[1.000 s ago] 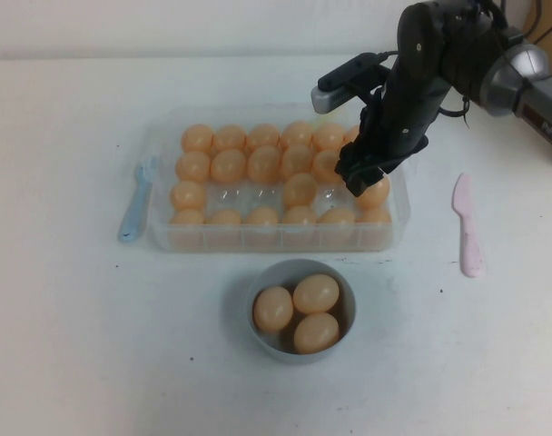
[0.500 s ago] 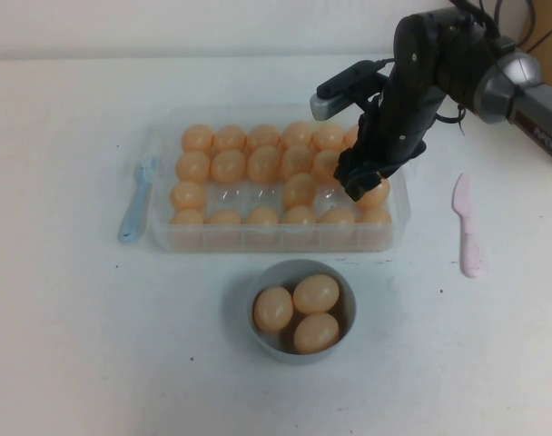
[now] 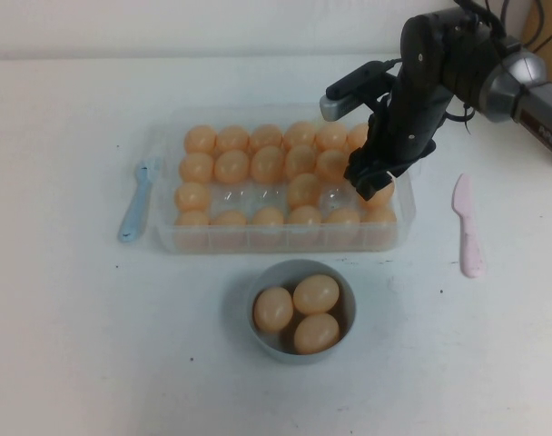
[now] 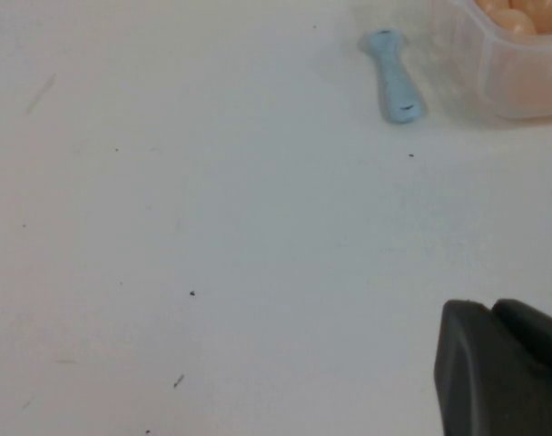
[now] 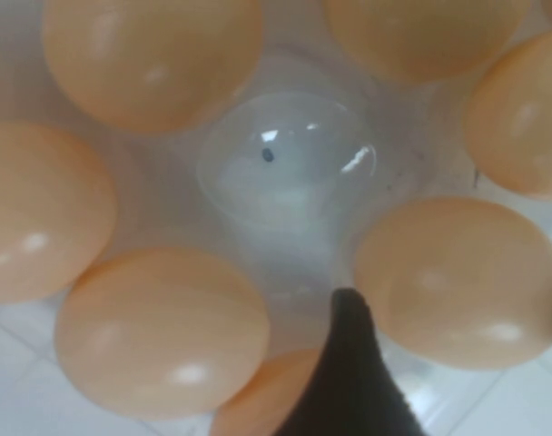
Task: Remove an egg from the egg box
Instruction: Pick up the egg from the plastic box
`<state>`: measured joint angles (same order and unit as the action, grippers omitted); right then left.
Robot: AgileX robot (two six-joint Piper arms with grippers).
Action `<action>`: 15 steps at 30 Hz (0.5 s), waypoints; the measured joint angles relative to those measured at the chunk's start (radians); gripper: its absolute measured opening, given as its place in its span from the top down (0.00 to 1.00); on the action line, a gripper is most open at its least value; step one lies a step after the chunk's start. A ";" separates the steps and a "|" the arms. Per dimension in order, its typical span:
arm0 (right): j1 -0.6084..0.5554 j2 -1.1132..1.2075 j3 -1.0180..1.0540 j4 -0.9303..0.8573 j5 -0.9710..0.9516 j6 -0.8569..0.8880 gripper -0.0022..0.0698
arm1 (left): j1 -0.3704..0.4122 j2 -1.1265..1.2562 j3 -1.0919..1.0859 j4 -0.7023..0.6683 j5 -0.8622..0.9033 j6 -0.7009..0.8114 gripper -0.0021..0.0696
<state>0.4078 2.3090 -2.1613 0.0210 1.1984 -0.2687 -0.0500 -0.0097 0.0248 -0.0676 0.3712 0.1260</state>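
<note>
The egg box (image 3: pixel 167 238) is a clear shallow tray in the middle of the table, holding many orange eggs and a few empty cups. My right gripper (image 3: pixel 371 186) hangs low over its right end, open, at an egg (image 3: pixel 379 193) in the third row. In the right wrist view one dark finger (image 5: pixel 353 363) stands beside an egg (image 5: pixel 458 282), just past an empty cup (image 5: pixel 285 163); the other finger is out of view. My left gripper (image 4: pixel 494 313) is shut and empty over bare table, outside the high view.
A grey-blue bowl (image 3: pixel 301 264) with three eggs sits in front of the box. A blue fork (image 3: pixel 135 202) lies left of the box and also shows in the left wrist view (image 4: pixel 392 73). A pink spatula (image 3: pixel 467 227) lies to the right.
My right gripper has shifted slightly right over the box's right end. The egg box has slid a little to the right with it. Bowl, fork and spatula have not moved.
</note>
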 joint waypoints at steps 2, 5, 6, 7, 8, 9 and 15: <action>-0.002 0.000 0.000 0.004 0.000 0.000 0.35 | 0.000 0.000 0.000 0.000 0.000 0.000 0.98; -0.003 0.000 0.000 0.006 0.000 0.000 0.35 | 0.000 0.000 0.000 0.000 0.000 0.000 0.98; -0.003 0.000 0.000 0.006 0.000 0.000 0.35 | 0.000 0.000 0.000 0.000 0.000 0.000 0.98; -0.003 0.000 0.000 0.006 0.000 0.000 0.35 | 0.000 0.000 0.000 0.000 0.000 0.000 0.98; -0.003 0.002 0.000 0.007 0.000 0.000 0.35 | 0.000 0.000 0.000 0.000 0.000 0.000 0.98; -0.003 0.005 0.000 0.007 0.000 0.000 0.35 | 0.000 0.000 0.000 0.000 0.000 0.000 0.98; -0.003 0.021 -0.006 0.018 0.000 0.000 0.35 | 0.000 0.000 0.000 0.000 0.000 0.000 0.98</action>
<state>0.4047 2.3296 -2.1677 0.0387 1.1984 -0.2687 -0.0500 -0.0097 0.0248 -0.0676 0.3712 0.1260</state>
